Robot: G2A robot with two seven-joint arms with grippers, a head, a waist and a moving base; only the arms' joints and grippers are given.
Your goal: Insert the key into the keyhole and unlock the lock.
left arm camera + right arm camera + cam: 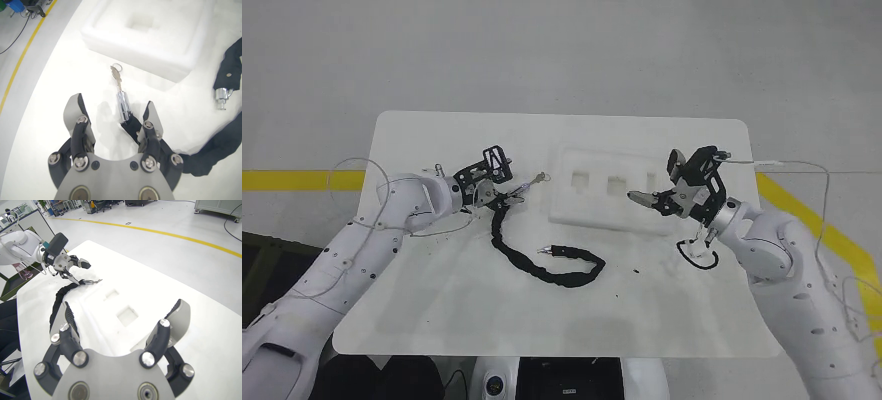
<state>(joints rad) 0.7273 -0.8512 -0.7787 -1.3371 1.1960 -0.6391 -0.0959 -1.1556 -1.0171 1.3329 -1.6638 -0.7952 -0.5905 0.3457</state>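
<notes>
Left gripper hangs low over the white table, its 2 serrated fingers spread wide and holding nothing; 1 finger seems to touch the black fabric-sleeved chain; between the tips lies the chrome lock cylinder, the key seated in its keyhole; the chain's pin end lies apart; right gripper, wide open and empty, hovers over the foam tray.

A pale grey, glossy floor spreads around the white worktop, crossed by a yellow line that passes behind it. At the far end of the room stand dark machines, a grey cabinet and what may be blue bins. A black cable trails over the floor.
</notes>
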